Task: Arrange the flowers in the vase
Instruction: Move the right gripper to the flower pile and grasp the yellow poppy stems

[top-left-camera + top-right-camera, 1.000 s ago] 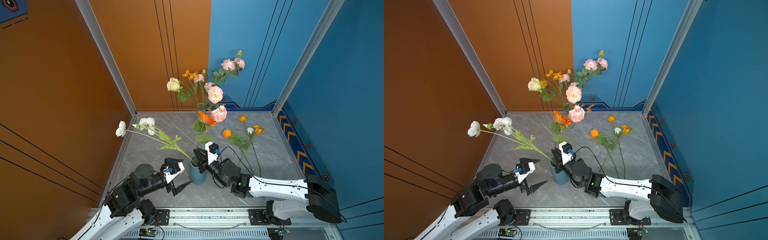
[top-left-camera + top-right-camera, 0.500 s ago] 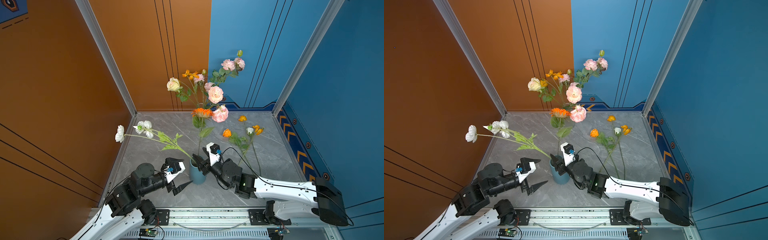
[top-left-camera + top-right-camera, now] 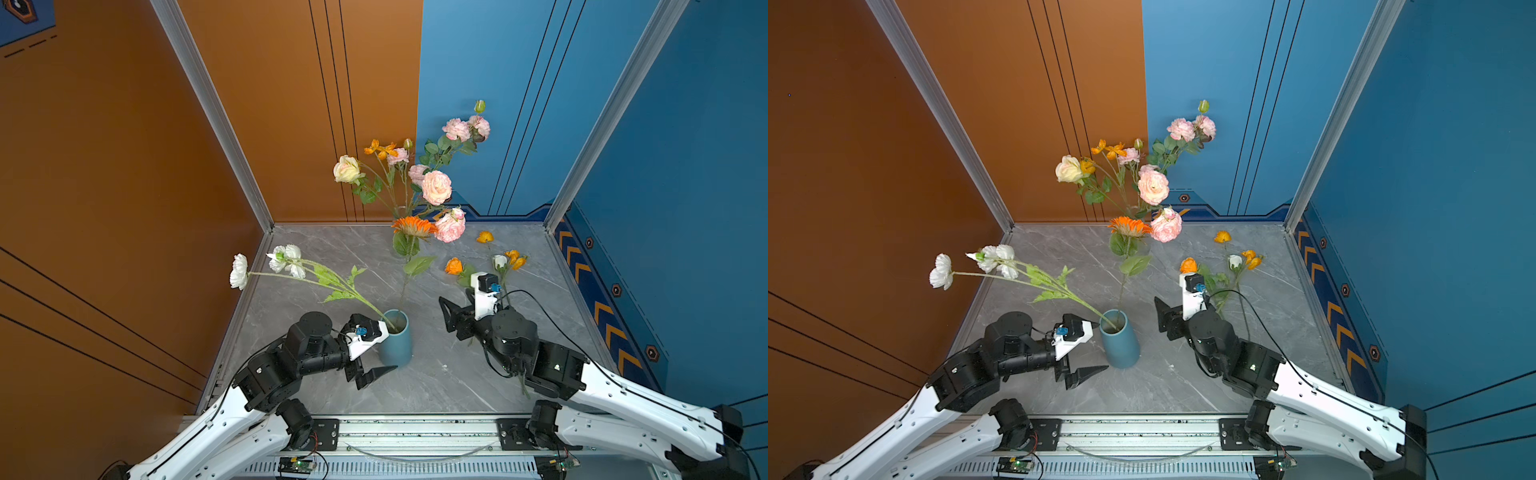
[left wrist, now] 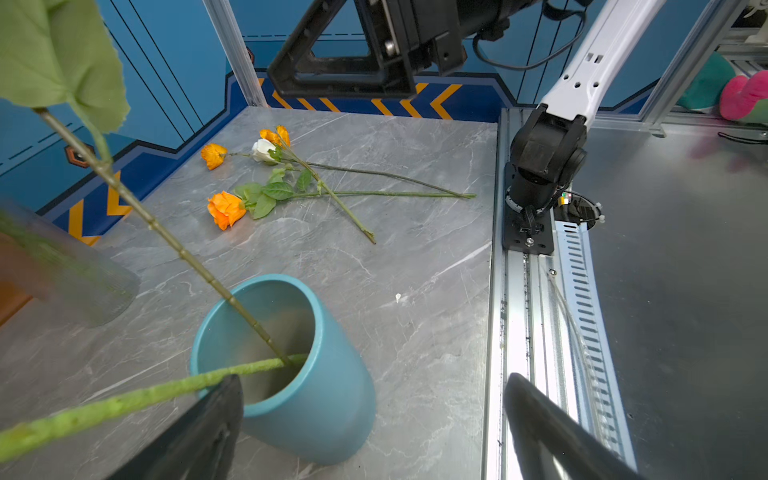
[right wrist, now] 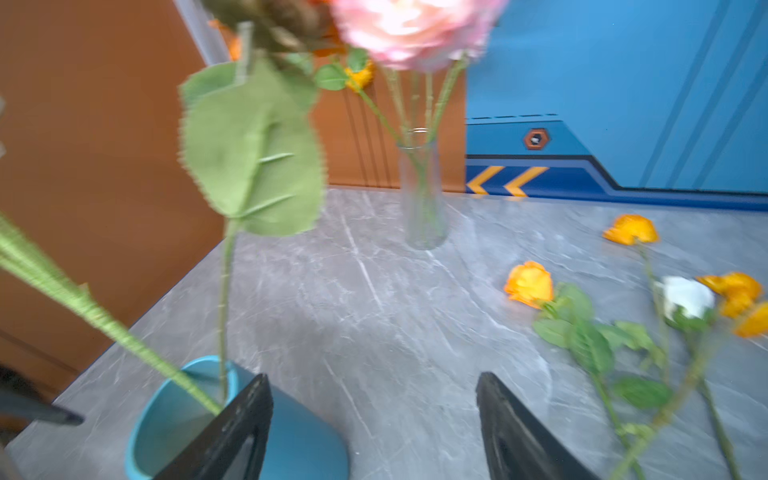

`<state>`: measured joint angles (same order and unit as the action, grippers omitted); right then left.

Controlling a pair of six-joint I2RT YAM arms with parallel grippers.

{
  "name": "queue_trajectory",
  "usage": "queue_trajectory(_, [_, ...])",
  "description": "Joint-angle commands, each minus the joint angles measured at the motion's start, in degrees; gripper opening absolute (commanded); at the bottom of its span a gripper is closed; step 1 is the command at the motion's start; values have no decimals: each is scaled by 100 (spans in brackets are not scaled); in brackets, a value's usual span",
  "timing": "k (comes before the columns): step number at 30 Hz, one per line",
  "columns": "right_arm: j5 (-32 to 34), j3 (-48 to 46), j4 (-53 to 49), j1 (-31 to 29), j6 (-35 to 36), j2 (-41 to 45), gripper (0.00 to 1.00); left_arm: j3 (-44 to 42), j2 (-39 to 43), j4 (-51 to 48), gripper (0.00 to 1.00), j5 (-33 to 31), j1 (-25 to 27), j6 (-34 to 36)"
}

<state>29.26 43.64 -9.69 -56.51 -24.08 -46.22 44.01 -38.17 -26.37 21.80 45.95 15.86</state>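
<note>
A teal vase [image 3: 395, 340] [image 3: 1121, 345] stands near the table's front. It holds a white flower spray [image 3: 286, 257] leaning left and an orange gerbera [image 3: 413, 226] on an upright stem. My left gripper [image 3: 386, 351] [image 4: 374, 382] is open, its fingers straddling the vase without gripping it. My right gripper [image 3: 453, 307] [image 5: 374, 382] is open and empty, off to the right of the vase. Loose orange and white flowers [image 3: 455, 266] [image 4: 226, 208] [image 5: 530, 284] lie on the table beyond the right gripper.
A glass vase [image 5: 422, 199] at the back holds pink and cream roses [image 3: 436, 187]. Orange and blue walls close in the grey marble table [image 3: 332, 249]. A metal rail [image 3: 415, 428] runs along the front edge.
My right gripper has opened, let go of the gerbera stem in the teal vase, and pulled back to the right. The gerbera has swung upright. The left arm has moved slightly toward the vase.
</note>
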Motion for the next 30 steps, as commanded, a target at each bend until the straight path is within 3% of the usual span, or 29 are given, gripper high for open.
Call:
queue_trajectory(1, [-227, -445, -1113, 693, -1022, 521, 75, 455, -292, 149, 98, 36, 339, 366])
queue_trajectory(6, [-1818, -771, -1223, 2340, -1721, 721, 75, 919, -996, 73, 98, -128, 672, 824])
queue_trajectory(11, [-3189, -504, -1622, 3614, -1685, -178, 74, 1338, -1571, 62, 98, -189, 920, 1179])
queue_trajectory(13, [-3515, -462, -1659, 4005, -1580, -535, 74, 1459, -1789, 70, 98, -399, 1041, 1404])
queue_trajectory(16, [-4153, -446, -1526, 4632, -1479, -995, 73, 1749, -2173, 71, 98, -1225, 1269, 1662])
queue_trajectory(19, [-4272, -307, -1510, 5054, -1220, -1447, 72, 1753, -2452, 169, 98, -1614, 1297, 1763])
queue_trajectory(23, [-4599, -80, -1344, 5608, -919, -2350, 58, 1145, -2463, 838, 98, -1263, 1188, 1538])
queue_trajectory(28, [-4902, 110, -785, 5816, -722, -3317, 43, 957, -2357, 949, 98, -1167, 1248, 1485])
queue_trajectory(30, [-4884, 194, -641, 5827, -717, -3562, 42, 931, -2330, 949, 98, -1221, 1249, 1469])
